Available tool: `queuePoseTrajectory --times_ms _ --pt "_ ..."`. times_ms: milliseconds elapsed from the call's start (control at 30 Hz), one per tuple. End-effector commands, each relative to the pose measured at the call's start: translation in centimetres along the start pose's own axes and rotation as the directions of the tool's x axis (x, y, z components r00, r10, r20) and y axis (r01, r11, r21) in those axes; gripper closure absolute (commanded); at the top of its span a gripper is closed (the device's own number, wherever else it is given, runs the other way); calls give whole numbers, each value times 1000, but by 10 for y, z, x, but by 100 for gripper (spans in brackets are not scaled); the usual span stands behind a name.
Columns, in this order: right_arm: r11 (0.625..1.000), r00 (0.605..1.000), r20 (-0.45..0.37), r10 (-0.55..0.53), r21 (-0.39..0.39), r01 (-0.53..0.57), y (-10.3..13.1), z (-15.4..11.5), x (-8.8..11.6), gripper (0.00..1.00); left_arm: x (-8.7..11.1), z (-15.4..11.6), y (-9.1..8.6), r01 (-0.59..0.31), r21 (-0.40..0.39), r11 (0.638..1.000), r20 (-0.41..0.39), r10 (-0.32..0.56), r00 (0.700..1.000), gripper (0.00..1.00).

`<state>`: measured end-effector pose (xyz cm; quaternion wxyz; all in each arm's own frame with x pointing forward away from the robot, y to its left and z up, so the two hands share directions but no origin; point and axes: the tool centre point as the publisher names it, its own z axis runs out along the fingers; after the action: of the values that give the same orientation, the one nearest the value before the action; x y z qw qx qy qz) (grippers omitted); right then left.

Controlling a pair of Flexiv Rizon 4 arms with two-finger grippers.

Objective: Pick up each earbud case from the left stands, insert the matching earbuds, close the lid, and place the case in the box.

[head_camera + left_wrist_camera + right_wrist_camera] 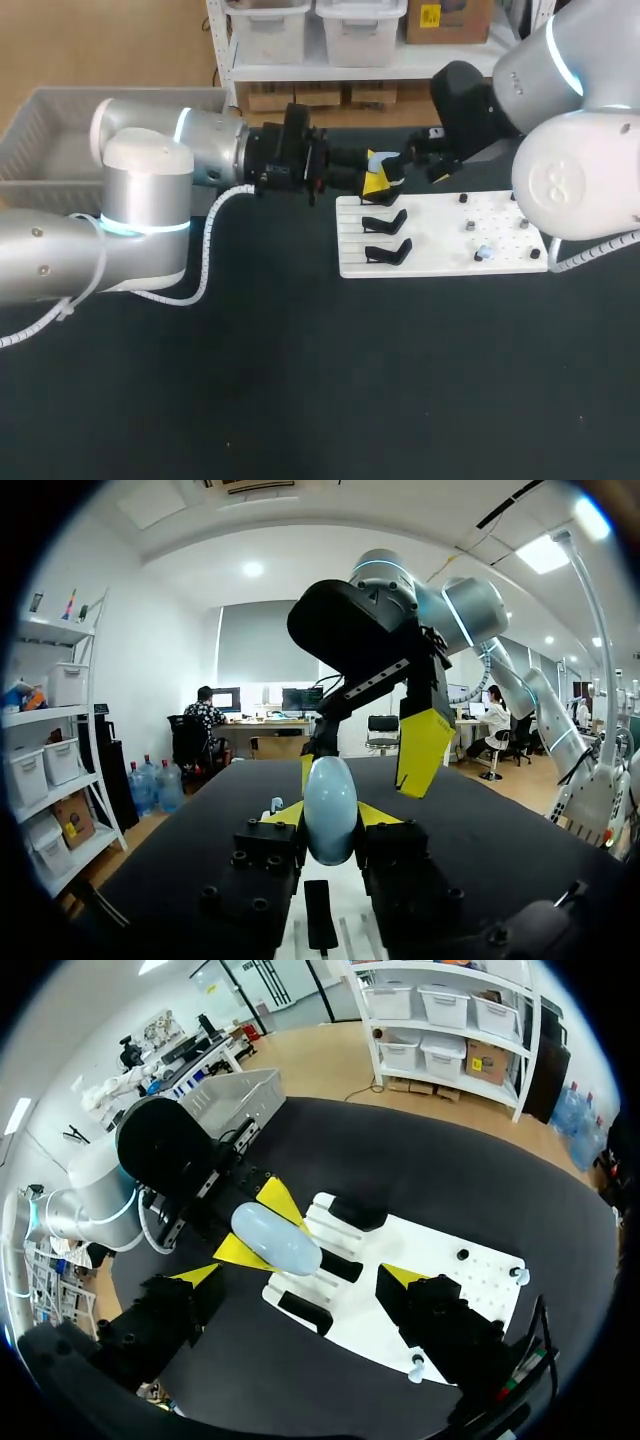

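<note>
The case could be slipping out. It is looking round and smooth, and the left gripper is pinching it only by its sides. If the right gripper is pushing on it too hard, or from one side, the case may be twisting loose and falling onto the board. The two grippers are also sitting very near each other, so their yellow tips could be bumping. The lid is looking shut to me, so it is needing to be opened. A bad pull there could be tugging the whole case away.

The left jaws are pressing in on the case from both sides and holding it up in the air. It is hanging over the end of the board where the black stands are sitting. The right jaws are spreading wide and holding nothing. The case is sitting just ahead of them, in line with the gap. I cannot tell if a right finger is touching it. The box is waiting well apart, behind the left arm.
</note>
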<state>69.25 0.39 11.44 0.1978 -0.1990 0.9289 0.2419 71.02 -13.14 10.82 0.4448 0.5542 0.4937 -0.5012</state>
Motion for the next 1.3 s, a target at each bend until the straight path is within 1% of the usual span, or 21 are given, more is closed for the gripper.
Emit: queuePoseTrajectory --times_ms 33,333,500,700,900,1000,1100,1167,1300 --pt "1000 1000 4 5 5 -5 -3 0 -2 0 0 0 -2 -2 -6 1000 1 2 1000 100" --pt "999 1000 19 24 30 -24 -11 0 -4 0 0 0 -2 -2 -6 1000 1 2 1000 100" --pt "999 999 45 27 42 -28 -12 -4 -8 0 0 0 -2 -2 -6 1000 1 2 1000 100" --pt "998 998 56 33 54 -36 -16 -7 -13 0 0 0 -2 -2 -6 1000 1 2 1000 100" --pt "997 994 104 24 75 -32 -18 -19 -25 0 0 0 -2 -2 -6 1000 1 2 1000 100" --pt "995 990 138 -6 96 -8 -17 -27 -28 0 0 0 -2 -2 -6 1000 1 2 1000 100" --pt "986 983 170 -70 159 43 -18 -38 -28 0 0 0 -2 -2 -6 1000 1 2 1000 100" --pt "973 976 177 -125 215 86 -23 -47 -27 0 0 0 -2 -2 -6 1000 1 2 1000 100" --pt "927 971 132 -198 346 142 -38 -63 -23 0 0 0 -2 -2 -6 1000 1 2 1000 100"
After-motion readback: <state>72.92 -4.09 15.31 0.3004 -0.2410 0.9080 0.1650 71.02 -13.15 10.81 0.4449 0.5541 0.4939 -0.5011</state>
